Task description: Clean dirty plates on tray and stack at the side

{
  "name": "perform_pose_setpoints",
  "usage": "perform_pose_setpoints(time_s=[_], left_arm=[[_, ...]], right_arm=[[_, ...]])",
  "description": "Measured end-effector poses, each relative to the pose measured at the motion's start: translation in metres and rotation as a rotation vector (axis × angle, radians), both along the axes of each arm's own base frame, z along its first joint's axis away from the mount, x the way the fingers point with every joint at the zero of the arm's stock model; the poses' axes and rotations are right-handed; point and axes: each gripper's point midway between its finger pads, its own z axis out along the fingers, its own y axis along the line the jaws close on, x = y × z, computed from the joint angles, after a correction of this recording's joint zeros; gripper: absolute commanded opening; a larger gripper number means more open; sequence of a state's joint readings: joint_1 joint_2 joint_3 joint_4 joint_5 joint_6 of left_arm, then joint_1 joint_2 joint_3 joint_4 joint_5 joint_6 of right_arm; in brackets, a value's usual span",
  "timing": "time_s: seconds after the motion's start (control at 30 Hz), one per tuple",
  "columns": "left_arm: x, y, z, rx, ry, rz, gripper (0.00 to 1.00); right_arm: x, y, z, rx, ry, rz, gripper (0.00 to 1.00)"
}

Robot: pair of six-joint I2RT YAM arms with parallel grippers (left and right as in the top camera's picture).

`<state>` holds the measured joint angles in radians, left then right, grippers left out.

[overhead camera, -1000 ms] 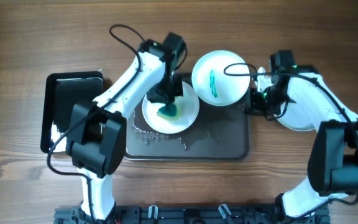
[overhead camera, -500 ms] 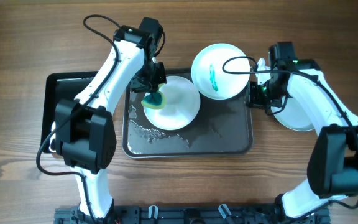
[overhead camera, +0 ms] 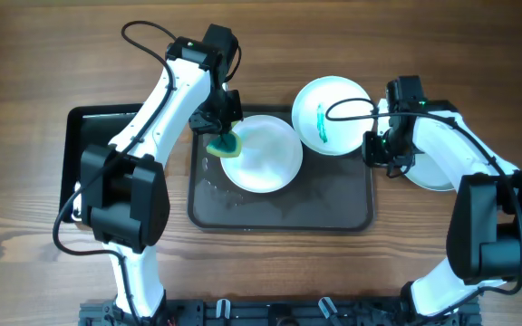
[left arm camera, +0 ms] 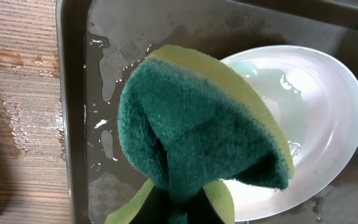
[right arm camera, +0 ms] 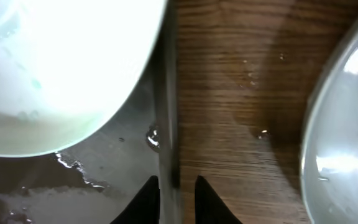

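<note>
A dark metal tray [overhead camera: 333, 213] holds two white plates. The left plate [overhead camera: 265, 154] is wet and looks free of stains. The right plate [overhead camera: 333, 113] has a green smear and overhangs the tray's back edge. My left gripper [overhead camera: 223, 127] is shut on a green and yellow sponge [overhead camera: 227, 145] at the left plate's left rim; the sponge [left arm camera: 197, 124] fills the left wrist view above that plate [left arm camera: 316, 106]. My right gripper [overhead camera: 374, 149] is partly open around the tray's right rim [right arm camera: 166, 93], one finger on each side [right arm camera: 173, 186].
A white plate [overhead camera: 429, 177] lies on the wooden table right of the tray, partly under my right arm, and shows in the right wrist view [right arm camera: 347, 124]. A black tray [overhead camera: 93, 154] sits at the left. Water is pooled on the metal tray's left side [left arm camera: 104, 143].
The left gripper lifted the sponge from the plate's middle to its left rim. The tray and both plates then slid a little to the right, held by the right gripper.
</note>
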<state>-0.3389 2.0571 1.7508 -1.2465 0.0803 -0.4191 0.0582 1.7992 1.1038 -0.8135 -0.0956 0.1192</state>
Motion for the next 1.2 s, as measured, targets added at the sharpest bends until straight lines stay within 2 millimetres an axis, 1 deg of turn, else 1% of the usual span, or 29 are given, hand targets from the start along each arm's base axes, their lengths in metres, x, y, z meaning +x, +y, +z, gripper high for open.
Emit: perform_pose_setpoints(time_s=[0.03,0.1,0.17,0.27,0.3,0.33,0.4,0.43,0.47,0.5,0.57,0.67,0.77,0.83,0.87,0.9,1.07,1.13,1.17,1.2], left_arm=[[0.0,0.0,0.0,0.0,-0.001,0.0,0.04],[0.001,0.002,0.0,0.0,0.0,0.005,0.04],[0.002,0.008,0.0,0.009,-0.002,0.013,0.04],[0.009,0.03,0.007,0.036,-0.026,0.038,0.04],[0.01,0.034,0.009,0.041,-0.035,0.032,0.04],[0.012,0.039,0.013,0.045,-0.047,0.019,0.04],[0.013,0.041,0.015,0.05,-0.055,-0.002,0.04],[0.013,0.041,0.015,0.05,-0.056,-0.008,0.04],[0.013,0.041,0.015,0.049,-0.06,-0.013,0.04],[0.014,0.042,0.015,0.049,-0.063,-0.015,0.04],[0.015,0.044,0.015,0.049,-0.064,-0.012,0.04],[0.016,0.046,0.015,0.049,-0.064,-0.007,0.04],[0.016,0.047,0.015,0.052,-0.065,-0.007,0.04],[0.016,0.047,0.015,0.052,-0.065,-0.006,0.04],[0.016,0.047,0.015,0.052,-0.065,-0.006,0.04],[0.016,0.047,0.015,0.052,-0.065,-0.006,0.04],[0.016,0.047,0.015,0.052,-0.065,-0.007,0.04],[0.016,0.047,0.015,0.052,-0.065,-0.007,0.04],[0.016,0.047,0.015,0.052,-0.065,-0.007,0.04],[0.016,0.047,0.015,0.052,-0.065,-0.006,0.04]], right_arm=[[-0.003,-0.002,0.001,-0.008,0.017,-0.007,0.31],[0.0,-0.002,0.009,-0.012,0.018,-0.007,0.29],[0.002,0.01,0.017,0.059,0.021,-0.004,0.27],[0.015,0.057,0.033,0.305,-0.025,0.027,0.26],[0.019,0.08,0.039,0.369,-0.044,0.047,0.26],[0.019,0.102,0.042,0.398,-0.052,0.067,0.25],[0.016,0.135,0.042,0.401,-0.063,0.085,0.25],[0.014,0.145,0.041,0.385,-0.066,0.085,0.25],[0.008,0.156,0.038,0.353,-0.058,0.082,0.25],[0.004,0.163,0.036,0.324,-0.054,0.075,0.25],[-0.001,0.166,0.024,0.248,-0.046,0.047,0.25],[-0.001,0.159,0.01,0.192,-0.028,0.006,0.24],[0.002,0.156,0.001,0.172,-0.024,-0.008,0.23],[0.003,0.155,-0.006,0.161,-0.017,-0.015,0.15],[0.004,0.156,-0.01,0.162,-0.014,-0.018,0.06],[0.006,0.158,-0.012,0.168,-0.017,-0.019,0.04],[0.007,0.165,-0.012,0.204,-0.017,-0.016,0.04],[0.002,0.163,-0.01,0.197,0.002,-0.009,0.04],[-0.002,0.16,-0.006,0.184,0.008,-0.003,0.04],[-0.004,0.155,0.008,0.166,-0.013,0.003,0.05]])
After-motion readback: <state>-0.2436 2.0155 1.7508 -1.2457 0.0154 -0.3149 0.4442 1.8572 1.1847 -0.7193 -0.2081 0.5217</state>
